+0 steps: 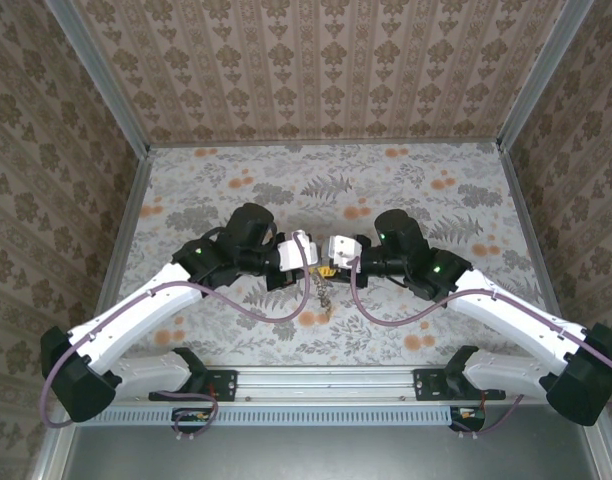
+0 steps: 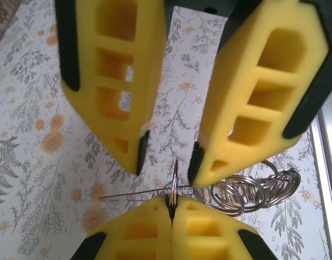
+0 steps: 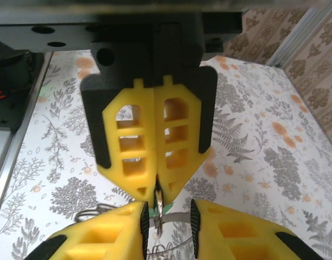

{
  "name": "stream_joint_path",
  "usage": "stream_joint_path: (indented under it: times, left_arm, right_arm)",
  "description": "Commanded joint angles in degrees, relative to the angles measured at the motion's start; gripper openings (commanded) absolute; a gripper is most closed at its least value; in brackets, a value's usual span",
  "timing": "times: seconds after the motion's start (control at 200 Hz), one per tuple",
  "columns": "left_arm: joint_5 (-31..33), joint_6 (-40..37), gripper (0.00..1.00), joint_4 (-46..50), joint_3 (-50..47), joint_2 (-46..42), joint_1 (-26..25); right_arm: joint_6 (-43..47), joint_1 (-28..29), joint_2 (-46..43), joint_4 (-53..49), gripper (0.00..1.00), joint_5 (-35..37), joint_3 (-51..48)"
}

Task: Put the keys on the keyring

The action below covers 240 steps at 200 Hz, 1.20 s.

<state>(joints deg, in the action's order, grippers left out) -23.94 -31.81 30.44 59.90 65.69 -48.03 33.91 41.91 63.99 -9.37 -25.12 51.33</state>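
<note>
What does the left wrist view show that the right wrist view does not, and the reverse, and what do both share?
Left wrist: a cluster of steel rings beside the left gripper. Right wrist: the left gripper's black housing and a green sliver by the ring. Both: the left gripper shut on the thin ring, the right gripper open either side of it, over the floral tablecloth.

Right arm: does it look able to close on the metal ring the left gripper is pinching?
Probably yes. The left gripper is shut on the metal ring, and the right gripper stands open with the ring between its fingertips, so the way looks free.
</note>
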Motion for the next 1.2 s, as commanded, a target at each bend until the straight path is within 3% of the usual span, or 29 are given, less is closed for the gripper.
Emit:
stream_joint_path:
  times: [0.0, 0.235, 0.365, 0.43, 0.49, 0.54, 0.62, 0.73, 0.87, 0.94, 1.03, 1.195]
  left_arm:
    - [-0.7, -1.3, 0.00, -0.8, 2.4, -0.1, -0.3]
    - [-0.9, -1.9, 0.00, -1.3, 2.2, -0.3, -0.3]
    - [-1.0, -1.9, 0.00, -1.3, 2.2, -0.3, -0.3]
    - [-1.0, -1.8, 0.00, -1.5, 2.1, -0.4, -0.3]
    - [-0.9, -1.6, 0.00, -1.6, 1.8, -0.6, -0.2]
    - [-1.1, -1.7, 0.00, -1.7, 1.7, -0.7, -0.1]
    - [-1.2, -1.9, 0.00, -2.0, 1.1, -1.2, 0.0]
    - [-2.1, -2.0, 0.00, -3.5, -0.3, -2.3, 0.2]
    - [-5.0, -1.3, 0.00, -3.9, -0.2, -2.9, 1.1]
    - [-5.1, -1.4, 0.00, -3.4, -0.2, -2.8, 1.1]
    - [-5.4, -1.6, 0.00, -3.1, -0.3, -2.8, 1.2]
    - [-4.7, -1.2, 0.00, -3.1, -0.6, -2.8, 1.3]
  right_arm:
    - [-0.1, 0.4, 0.8, 1.3, 0.29, 1.8, -0.1]
    - [0.6, 0.5, 2.3, -0.8, 0.24, 1.3, 0.4]
    - [0.4, 0.5, 2.4, -0.7, 0.06, 0.5, 0.5]
    - [-0.1, 0.5, 2.5, -0.6, 0.07, 0.4, 0.5]
    - [-0.5, 0.5, 2.7, -0.8, 0.17, 0.5, 0.4]
    - [-0.8, 0.5, 2.6, -0.9, 0.19, 0.5, 0.2]
    - [-2.1, 0.2, 2.0, -0.1, 0.20, -0.9, -0.5]
    - [-4.1, -0.9, 1.3, 1.6, 0.13, -4.6, -1.7]
    - [-4.4, -1.0, 1.1, 1.8, 0.19, -4.6, -2.2]
    - [-4.5, -1.1, 1.1, 2.0, 0.15, -4.8, -2.2]
    - [-4.7, -1.0, 0.9, 2.2, 0.00, -5.0, -2.0]
    - [-6.5, -1.4, 0.0, 4.8, 0.00, -7.0, -2.6]
